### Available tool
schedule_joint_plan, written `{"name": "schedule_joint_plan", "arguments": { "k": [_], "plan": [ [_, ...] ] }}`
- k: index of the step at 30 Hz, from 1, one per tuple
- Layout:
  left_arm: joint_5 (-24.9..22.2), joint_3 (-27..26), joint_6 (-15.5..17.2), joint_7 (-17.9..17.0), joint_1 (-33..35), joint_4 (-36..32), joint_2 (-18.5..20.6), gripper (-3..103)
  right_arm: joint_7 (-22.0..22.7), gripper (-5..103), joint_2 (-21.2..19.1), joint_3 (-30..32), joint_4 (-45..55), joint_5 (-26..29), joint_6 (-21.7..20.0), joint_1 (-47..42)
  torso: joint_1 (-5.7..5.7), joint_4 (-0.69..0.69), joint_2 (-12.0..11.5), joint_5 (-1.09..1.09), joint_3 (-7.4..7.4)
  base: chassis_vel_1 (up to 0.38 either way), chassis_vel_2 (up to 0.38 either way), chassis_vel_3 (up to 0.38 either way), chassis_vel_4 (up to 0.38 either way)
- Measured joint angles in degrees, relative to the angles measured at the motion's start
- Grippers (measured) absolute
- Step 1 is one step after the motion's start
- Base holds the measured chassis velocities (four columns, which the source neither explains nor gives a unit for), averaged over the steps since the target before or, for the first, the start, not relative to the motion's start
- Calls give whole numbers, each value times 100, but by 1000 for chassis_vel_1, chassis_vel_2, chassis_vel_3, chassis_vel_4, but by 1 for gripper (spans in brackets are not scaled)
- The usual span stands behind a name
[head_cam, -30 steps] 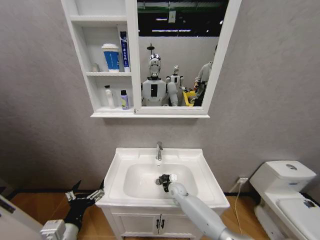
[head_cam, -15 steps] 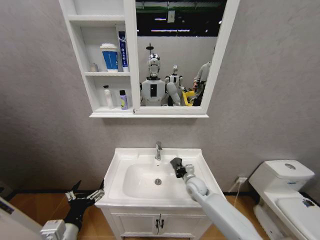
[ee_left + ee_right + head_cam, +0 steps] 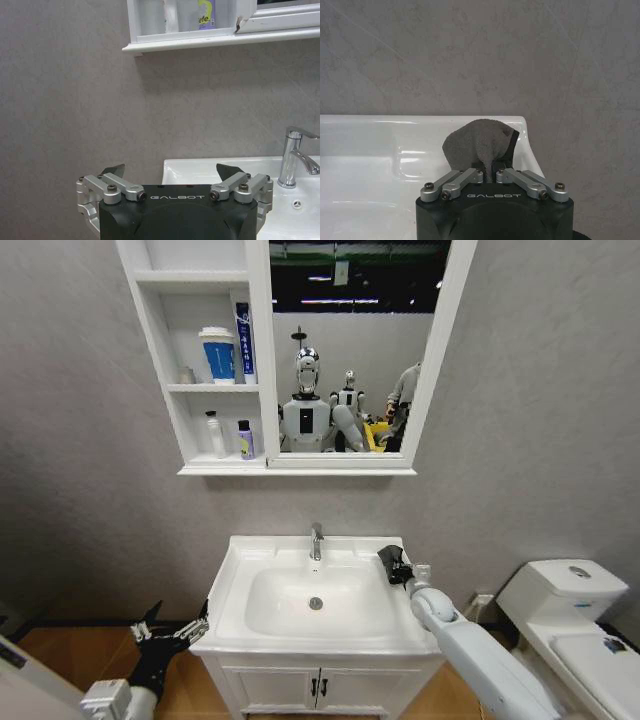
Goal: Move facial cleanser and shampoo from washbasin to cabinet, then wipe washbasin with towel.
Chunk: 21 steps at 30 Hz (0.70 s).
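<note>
The white washbasin stands below the wall cabinet. My right gripper is over the basin's back right corner, shut on the dark grey towel. In the right wrist view the towel bunches up between that gripper's fingers, against the washbasin rim. My left gripper hangs open, low and left of the basin; the left wrist view shows it with nothing between its fingers. Bottles and a blue tube stand on the cabinet shelves; I cannot tell which is facial cleanser or shampoo.
A chrome faucet rises at the basin's back edge, with the drain in the bowl. A white toilet stands close on the right. Below the basin are the vanity's two doors. The grey wall is right behind.
My right gripper has carried the towel from the middle of the bowl, past the faucet's right side, to the back right corner of the rim. The left arm has stayed put.
</note>
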Motion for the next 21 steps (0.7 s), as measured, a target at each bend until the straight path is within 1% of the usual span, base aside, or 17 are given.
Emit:
{"name": "schedule_joint_plan", "arguments": {
  "k": [1,2,3,5,6,7,8,9,11,13,14,17,18,19,20,21],
  "plan": [
    [0,0,0,0,0,0,0,100,0,7,0,0,0,0,0,0,0,0,0,0,0,0,0,0,0],
    [0,0,0,0,0,0,0,100,-40,12,35,-17,-59,1,53,35,0,0,0,0,0,0,0,0,0],
    [0,0,0,0,0,0,0,100,-49,23,90,-26,-121,-22,114,59,0,0,0,0,0,0,0,0,0],
    [0,0,0,0,0,0,0,100,-30,23,122,-28,-141,-37,130,59,0,0,0,0,0,0,0,0,0],
    [0,0,0,0,0,0,0,100,39,28,155,-29,-158,-70,131,56,0,0,0,0,0,0,0,0,0],
    [0,0,0,0,0,0,0,100,39,28,155,-29,-158,-70,131,56,0,0,0,0,0,0,0,0,0],
    [0,0,0,0,0,0,0,100,114,33,182,-29,-191,-152,133,45,0,0,0,-1,0,0,0,0,0],
    [0,0,0,0,-1,0,0,100,157,44,195,-20,-217,-262,138,18,0,0,0,0,0,0,0,0,0],
    [0,0,0,0,0,0,0,100,168,44,195,-7,-219,-320,144,-4,0,0,0,0,0,0,0,0,0],
    [0,0,0,0,0,0,0,100,173,55,185,30,-204,-393,171,-63,0,0,0,0,0,0,0,0,0],
    [0,0,0,0,0,0,0,100,173,55,185,30,-204,-393,171,-63,0,0,0,0,0,0,0,0,0],
    [0,0,0,0,0,0,0,100,168,71,180,143,-74,-557,362,-242,0,0,0,0,0,0,0,0,0],
    [0,0,0,0,0,0,0,100,168,71,180,143,-74,-557,362,-242,0,0,0,0,0,0,0,0,0],
    [0,0,0,0,0,0,0,100,170,77,200,220,-15,-731,509,-331,0,0,0,-1,-1,0,0,0,0],
    [0,0,0,0,0,0,0,100,170,77,200,220,-15,-731,509,-331,0,0,0,-1,-1,0,0,0,0],
    [0,0,0,0,0,0,0,100,208,82,223,339,91,-925,726,-451,0,0,0,0,0,0,0,0,0]
  ]
}}
